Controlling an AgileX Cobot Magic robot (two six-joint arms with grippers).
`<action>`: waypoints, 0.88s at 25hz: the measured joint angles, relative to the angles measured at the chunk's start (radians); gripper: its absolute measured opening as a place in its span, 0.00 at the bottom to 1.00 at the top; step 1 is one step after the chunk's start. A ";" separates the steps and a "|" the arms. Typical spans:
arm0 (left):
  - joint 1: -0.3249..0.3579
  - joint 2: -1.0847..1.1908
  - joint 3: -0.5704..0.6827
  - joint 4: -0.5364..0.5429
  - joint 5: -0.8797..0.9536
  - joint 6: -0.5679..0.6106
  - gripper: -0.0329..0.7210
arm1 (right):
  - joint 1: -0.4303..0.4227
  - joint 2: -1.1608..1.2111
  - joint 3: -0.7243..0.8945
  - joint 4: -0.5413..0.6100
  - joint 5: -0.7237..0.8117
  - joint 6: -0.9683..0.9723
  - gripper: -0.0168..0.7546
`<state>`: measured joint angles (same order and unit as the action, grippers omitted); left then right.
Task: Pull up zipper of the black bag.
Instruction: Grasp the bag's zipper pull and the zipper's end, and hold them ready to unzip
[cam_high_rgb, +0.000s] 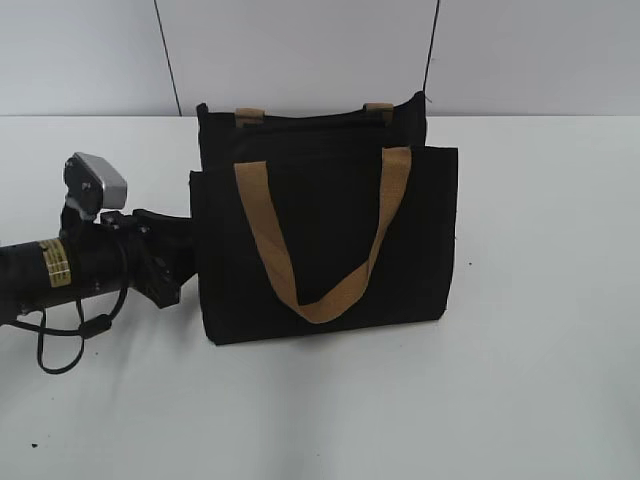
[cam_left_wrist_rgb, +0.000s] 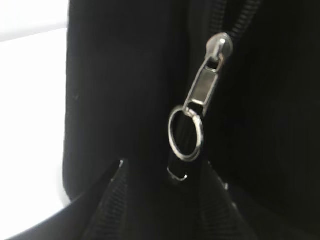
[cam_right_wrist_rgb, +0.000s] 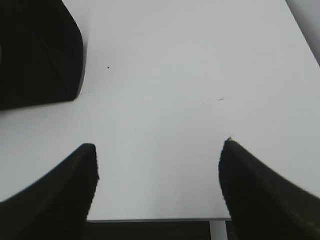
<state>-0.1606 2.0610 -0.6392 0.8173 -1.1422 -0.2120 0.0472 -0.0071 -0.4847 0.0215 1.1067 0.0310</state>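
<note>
The black bag (cam_high_rgb: 325, 240) stands upright on the white table, its tan handles (cam_high_rgb: 320, 300) hanging over the front. In the left wrist view the zipper (cam_left_wrist_rgb: 235, 30) runs up the bag's side. Its silver pull tab (cam_left_wrist_rgb: 205, 85) carries a ring (cam_left_wrist_rgb: 185, 134) and a short black strap (cam_left_wrist_rgb: 177, 170). My left gripper (cam_high_rgb: 172, 268) is at the bag's left side; its fingers (cam_left_wrist_rgb: 165, 172) are apart, one on either side of the strap. My right gripper (cam_right_wrist_rgb: 157, 165) is open and empty over bare table, the bag's corner (cam_right_wrist_rgb: 40, 55) to its upper left.
The white table (cam_high_rgb: 540, 350) stretches in front of and to the right of the bag. A grey wall rises behind. The table's front edge (cam_right_wrist_rgb: 160, 219) shows in the right wrist view. The left arm's cable (cam_high_rgb: 60, 350) hangs loose.
</note>
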 joint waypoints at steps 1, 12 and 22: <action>0.000 0.004 -0.007 0.005 -0.001 0.000 0.53 | 0.000 0.000 0.000 0.001 0.000 0.000 0.77; -0.002 0.023 -0.043 0.046 -0.002 0.000 0.53 | 0.000 0.000 0.000 0.001 0.000 0.000 0.77; -0.035 0.052 -0.045 0.010 -0.007 -0.001 0.45 | 0.000 0.000 0.000 0.002 0.000 0.000 0.77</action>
<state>-0.1956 2.1135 -0.6843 0.8269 -1.1492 -0.2134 0.0472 -0.0071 -0.4847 0.0234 1.1067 0.0310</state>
